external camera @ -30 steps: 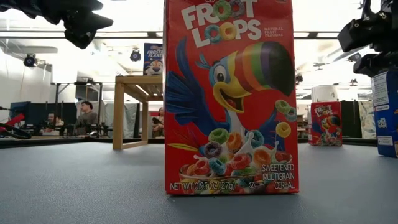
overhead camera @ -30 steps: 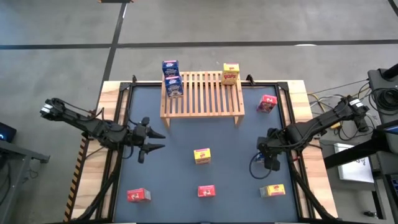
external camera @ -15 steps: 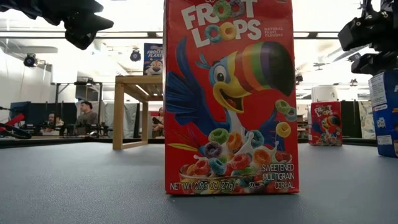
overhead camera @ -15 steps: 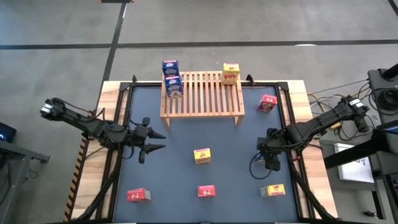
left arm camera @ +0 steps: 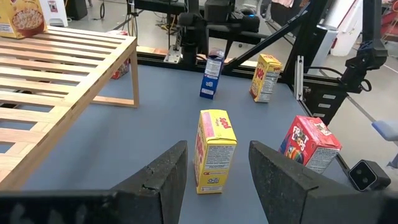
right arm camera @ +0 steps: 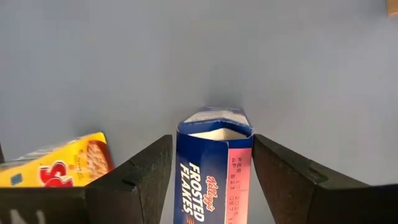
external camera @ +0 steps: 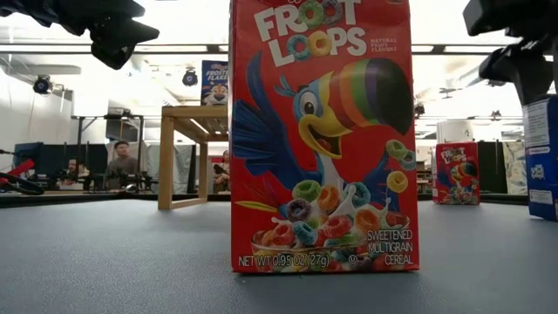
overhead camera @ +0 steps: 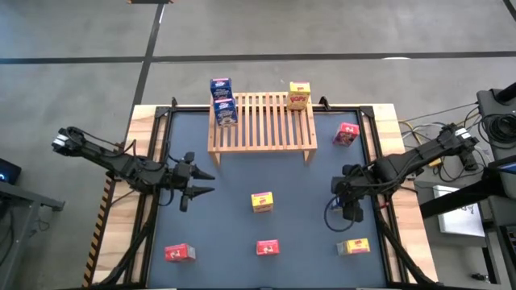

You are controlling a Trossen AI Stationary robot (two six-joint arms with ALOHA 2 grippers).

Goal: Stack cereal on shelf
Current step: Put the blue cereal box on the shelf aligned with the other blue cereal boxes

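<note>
In the right wrist view: blue box (right arm camera: 214, 163) upright between the right gripper's (overhead camera: 351, 211) fingers (right arm camera: 140, 177), drawn narrow and just beside its sides; cannot tell whether touching. From above, hidden under that gripper, near the mat's right edge. Left gripper (overhead camera: 198, 183) half open, holding nothing, facing a yellow box (left arm camera: 213, 149). Shelf (overhead camera: 262, 121) at the mat's far edge, slats mostly bare. Open grey mat (overhead camera: 306, 234) between scattered boxes. Low view filled by a red box (external camera: 321, 135); people (external camera: 122, 161) seated in the room behind.
</note>
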